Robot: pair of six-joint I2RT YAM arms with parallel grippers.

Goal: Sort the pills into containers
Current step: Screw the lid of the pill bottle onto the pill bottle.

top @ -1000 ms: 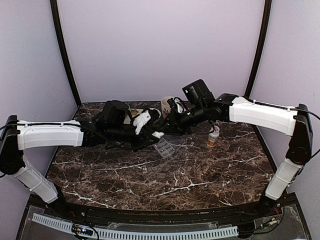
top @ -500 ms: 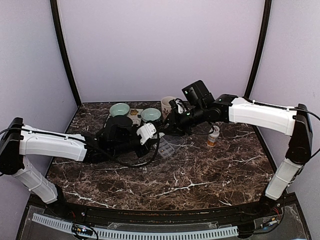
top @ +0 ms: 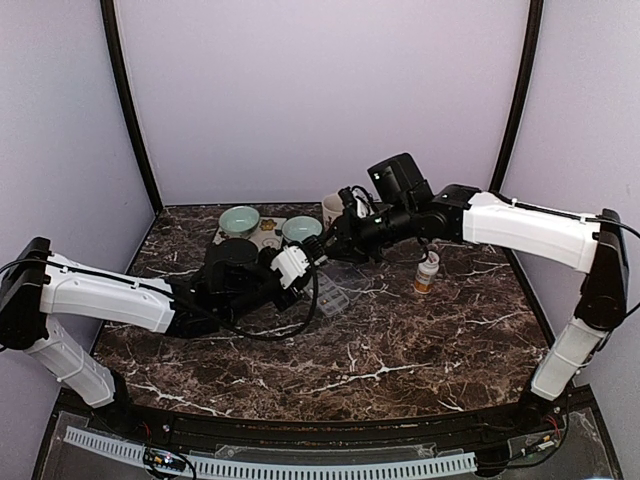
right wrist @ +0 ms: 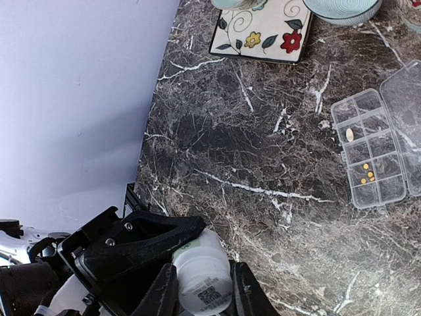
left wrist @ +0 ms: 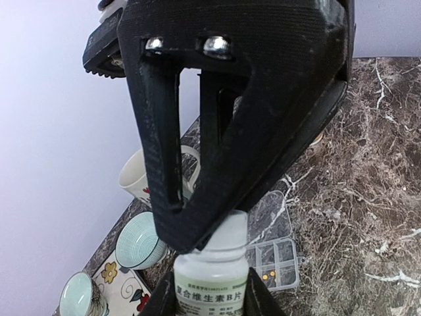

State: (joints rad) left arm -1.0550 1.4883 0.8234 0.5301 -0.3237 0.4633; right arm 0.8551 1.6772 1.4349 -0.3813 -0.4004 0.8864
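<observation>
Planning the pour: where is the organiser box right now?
In the top view the organiser box lies mid-table, in front of the right-hand green bowl and left of the amber bottle.

The left arm (top: pixel 100 290) and right arm (top: pixel 525 225) wear white shells over black joints; silver screws (left wrist: pixel 215 45) stud the right gripper (left wrist: pixel 214 230)'s black frame.

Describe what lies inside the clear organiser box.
The organiser box holds one pale pill, and small yellow pills in another compartment; others look empty. Its open lid covers nothing.
</observation>
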